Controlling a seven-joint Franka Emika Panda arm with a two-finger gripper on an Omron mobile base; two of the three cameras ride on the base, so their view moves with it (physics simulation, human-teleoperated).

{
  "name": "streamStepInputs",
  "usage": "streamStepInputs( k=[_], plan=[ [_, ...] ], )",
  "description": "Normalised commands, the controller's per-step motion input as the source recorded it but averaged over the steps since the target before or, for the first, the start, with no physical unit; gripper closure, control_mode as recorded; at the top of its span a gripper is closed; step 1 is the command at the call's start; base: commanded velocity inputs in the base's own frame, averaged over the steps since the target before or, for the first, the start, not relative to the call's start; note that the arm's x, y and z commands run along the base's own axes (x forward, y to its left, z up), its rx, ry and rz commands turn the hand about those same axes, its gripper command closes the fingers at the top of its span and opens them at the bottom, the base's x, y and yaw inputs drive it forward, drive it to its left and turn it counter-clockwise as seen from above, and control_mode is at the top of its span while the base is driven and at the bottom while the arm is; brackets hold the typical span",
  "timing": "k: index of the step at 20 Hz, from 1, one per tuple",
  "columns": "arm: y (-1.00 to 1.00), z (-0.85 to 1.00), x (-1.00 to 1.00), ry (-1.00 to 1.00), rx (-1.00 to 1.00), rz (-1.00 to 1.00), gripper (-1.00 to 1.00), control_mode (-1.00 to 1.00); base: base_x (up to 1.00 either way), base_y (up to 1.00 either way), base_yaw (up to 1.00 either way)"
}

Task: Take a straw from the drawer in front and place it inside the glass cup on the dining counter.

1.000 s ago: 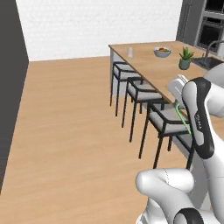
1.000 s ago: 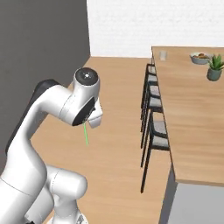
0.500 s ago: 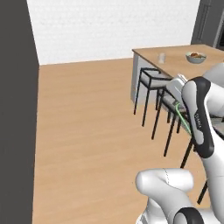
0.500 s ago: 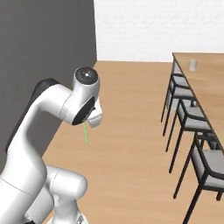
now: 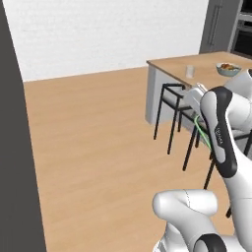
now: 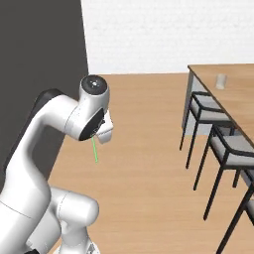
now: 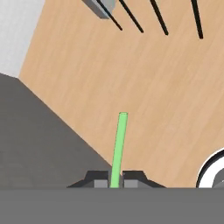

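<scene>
A thin bright green straw (image 7: 119,146) sticks out from between my two finger tips, and my gripper (image 7: 115,182) is shut on its upper end. In the right base view the straw (image 6: 94,149) hangs down from the gripper (image 6: 95,138) over the wooden floor. From the left base view a piece of the straw (image 5: 202,132) shows beside the forearm. The small clear glass cup (image 5: 190,71) stands near the corner of the dining counter (image 5: 170,65), well off to my right. The cup (image 6: 221,81) and the counter (image 6: 238,101) lie far from the gripper. The drawer is out of view.
Black-legged stools (image 5: 173,100) (image 6: 204,108) line the counter's near side. A fruit bowl (image 5: 229,69) sits further along its top. A dark wall panel (image 5: 15,147) (image 6: 39,54) stands close on the left. Bare wooden floor (image 6: 149,149) lies between me and the counter.
The whole scene has shifted in both base views, so the base has moved; the counter and stools now sit further right. The arm holds the same pose with the straw.
</scene>
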Motion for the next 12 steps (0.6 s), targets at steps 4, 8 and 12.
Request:
streamStepInputs(
  k=[4,8,12],
  plan=[
    [0.00,0.00,0.00,0.00,0.00,0.00,1.00,1.00,1.00,0.60,-0.41],
    [0.00,0.00,0.00,0.00,0.00,0.00,1.00,1.00,1.00,0.65,-0.44],
    [0.00,0.00,0.00,0.00,0.00,0.00,1.00,1.00,1.00,0.87,-0.48]
  ],
)
